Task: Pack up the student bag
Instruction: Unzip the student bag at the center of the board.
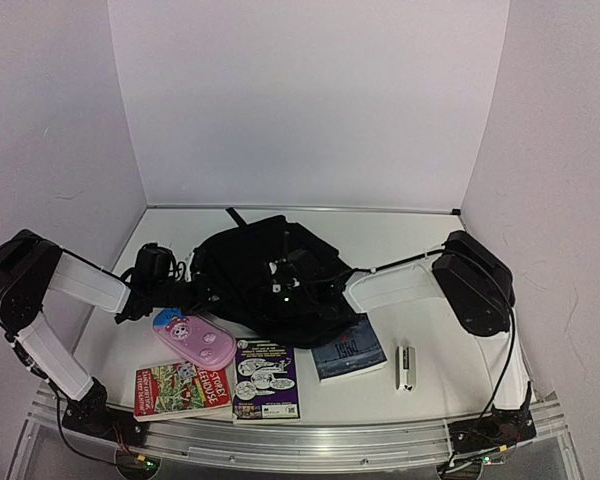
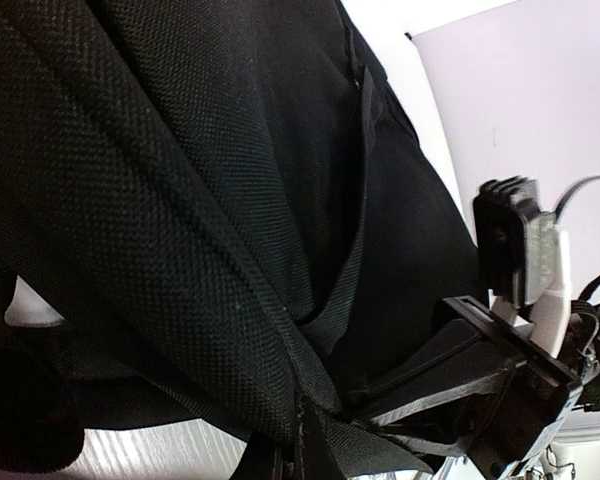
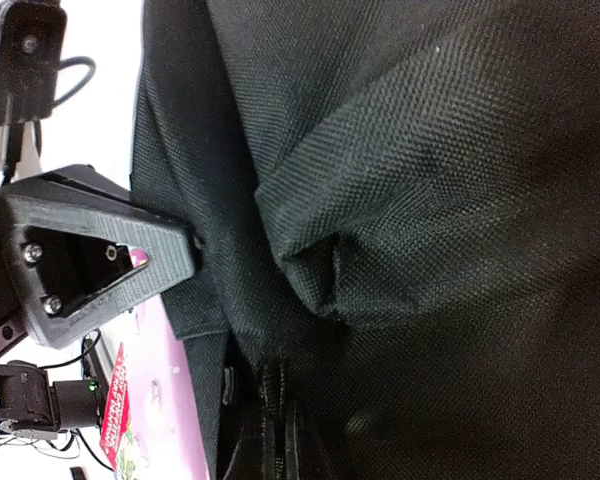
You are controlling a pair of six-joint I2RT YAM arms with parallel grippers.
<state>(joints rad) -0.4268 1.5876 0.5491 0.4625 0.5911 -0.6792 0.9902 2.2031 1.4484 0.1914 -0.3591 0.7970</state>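
Evidently the step in hand is getting the bag open: nothing looks packed yet, and both arms are working on the cloth. The left gripper is clamped tight on a fold of the backpack where a strap runs down to it. The backpack lies slumped in the middle of the table, touching the things lined up in front of it. The right gripper is pinched shut on the fabric too, just below a puckered corner, and the two grips sit near each other.

The next move, as I judge it, calls for pulling the two holds apart or upward to spread the mouth. The cloth is limp, so it will likely sag closed unless one side is held. I cannot tell from these views where the zip or opening runs.

On the left lies a pencil case, pink, rounded and glossy, with a red book below it, flat and thin. Beside that is a comic book with a smooth printed cover. The backpack is coarse woven black cloth, soft and creased. To the right is a dark book, partly under the bag's edge, then a small stapler, hard and narrow.
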